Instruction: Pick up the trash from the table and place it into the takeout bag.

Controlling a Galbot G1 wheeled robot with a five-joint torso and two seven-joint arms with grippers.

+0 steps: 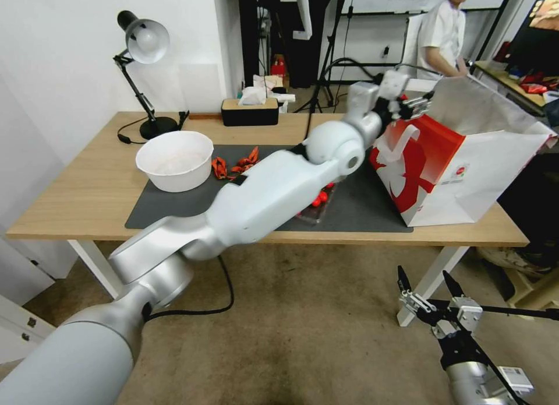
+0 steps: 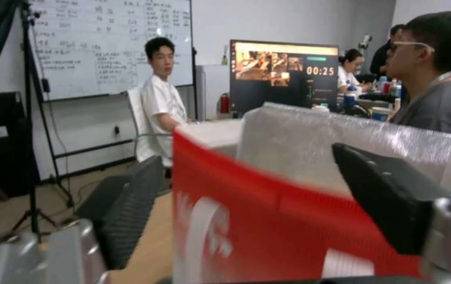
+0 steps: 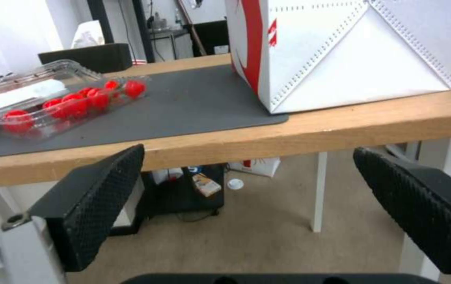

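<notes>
Left hand [image 1: 414, 106], fingers apart, is at the near rim of the large red-and-white paper takeout bag [image 1: 460, 172]; the bag's mouth stands open. Dark grey mat [image 1: 361, 210] before the bag lies bare. Clear plastic tray of red cherry tomatoes [image 3: 57, 104] and big white bowl [image 1: 174, 159] occupy the mat's centre and left.

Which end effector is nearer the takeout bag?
Left. The left end effector is at the takeout bag's top rim, its fingers apart in front of the red wall. The right end effector hangs open below the table edge, in front of the bag.
</notes>
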